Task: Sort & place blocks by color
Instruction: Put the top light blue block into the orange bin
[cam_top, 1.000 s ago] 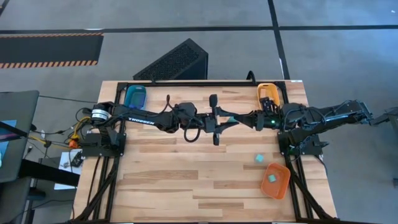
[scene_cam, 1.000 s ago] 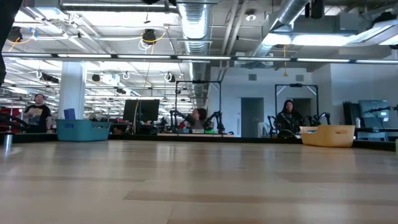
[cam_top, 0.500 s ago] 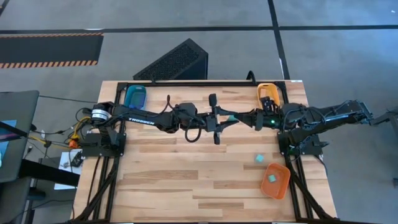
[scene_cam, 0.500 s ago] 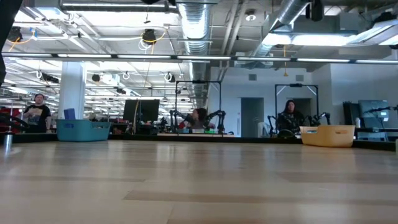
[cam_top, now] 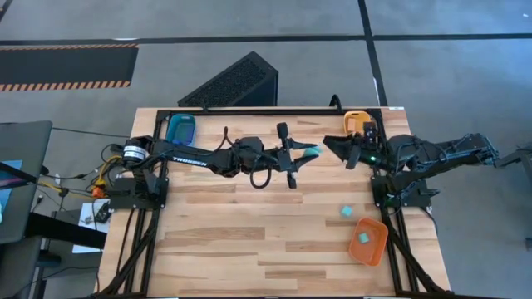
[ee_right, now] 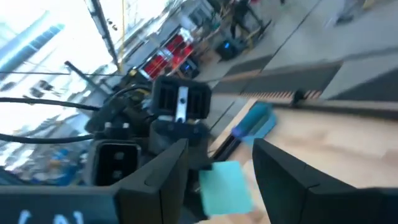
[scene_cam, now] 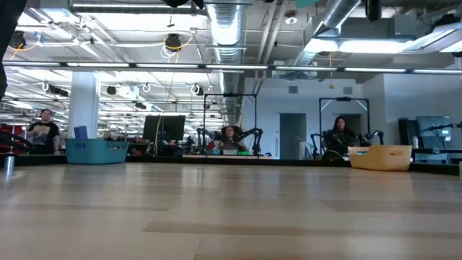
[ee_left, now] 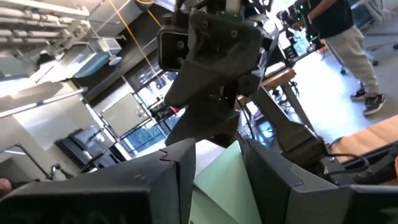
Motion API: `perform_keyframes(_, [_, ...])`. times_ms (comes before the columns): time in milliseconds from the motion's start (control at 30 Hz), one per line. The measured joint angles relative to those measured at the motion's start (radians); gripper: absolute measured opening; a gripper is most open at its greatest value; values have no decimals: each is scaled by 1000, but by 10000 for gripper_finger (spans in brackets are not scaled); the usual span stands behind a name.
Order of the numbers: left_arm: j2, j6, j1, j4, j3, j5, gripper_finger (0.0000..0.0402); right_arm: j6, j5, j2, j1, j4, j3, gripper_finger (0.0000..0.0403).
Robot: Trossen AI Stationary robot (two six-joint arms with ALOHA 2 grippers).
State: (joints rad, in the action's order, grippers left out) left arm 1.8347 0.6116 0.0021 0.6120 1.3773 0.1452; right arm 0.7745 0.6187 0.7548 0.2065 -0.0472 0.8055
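The left claw (cam_top: 309,153) is shut on 1 light green block (ee_left: 225,180), which should be kept pinched until the open right claw (cam_top: 330,146), just beside it, is well apart.

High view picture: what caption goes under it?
Left end effector holds a cyan block as the right end effector lets go.

three light cyan blocks visible: one held at the left gripper (cam_top: 309,153), one loose on the table (cam_top: 249,249) just beside the orange tray (cam_top: 379,249), one (cam_top: 363,238) inside the orange tray. three trays: orange tray; yellow-orange tray (cam_top: 356,121) at the far edge beyond it; blue tray (cam_top: 180,128) well apart at the opposite far corner. two arms, two grippers, the right gripper (cam_top: 331,147) near the yellow-orange tray.
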Motion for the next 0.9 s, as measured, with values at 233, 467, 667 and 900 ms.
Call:
perform_keyframes(233, [0, -159, 13, -49, 0, -46, 101, -162, 151, -12, 32, -5, -1, 196])
perform_keyframes(467, [0, -303, 43, -190, 0, -166, 102, -174, 146, 4, 28, -26, -2, 190])
perform_keyframes(667, [2, -320, 44, -198, 0, -174, 102, -166, 141, 19, 27, -29, -4, 186])
perform_keyframes(900, [102, -461, 26, -102, 1, -225, 102, -170, 137, 25, -6, -15, -3, 186])
